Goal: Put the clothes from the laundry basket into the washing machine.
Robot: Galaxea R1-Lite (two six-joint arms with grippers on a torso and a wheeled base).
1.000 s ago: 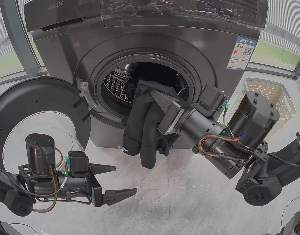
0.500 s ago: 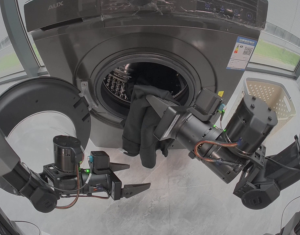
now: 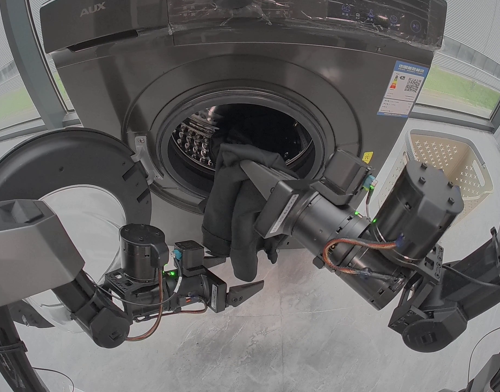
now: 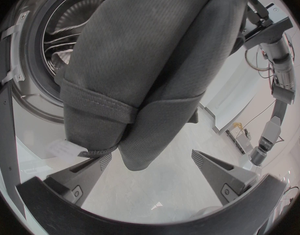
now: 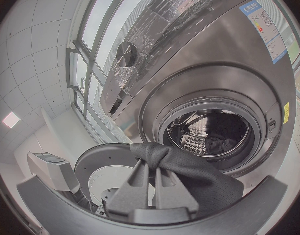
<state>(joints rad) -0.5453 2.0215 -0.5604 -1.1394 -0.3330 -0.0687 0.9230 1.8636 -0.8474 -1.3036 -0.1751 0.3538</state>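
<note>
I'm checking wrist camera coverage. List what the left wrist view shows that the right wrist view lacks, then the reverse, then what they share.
Left wrist view adds: the dark garment's hanging hem with its white tag, and the open left tool at its lower end. Right wrist view adds: the control dial, the energy label, and dark clothes lying in the drum. Shared: the garment, the right tool shut on it, and the drum opening.

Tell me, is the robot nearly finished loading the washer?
Partly. Done: the door is open and dark clothes lie in the drum. In hand: the right pincer grips a dark garment hanging at the drum's mouth, left pincer open below it. Left: pushing it inside.
</note>
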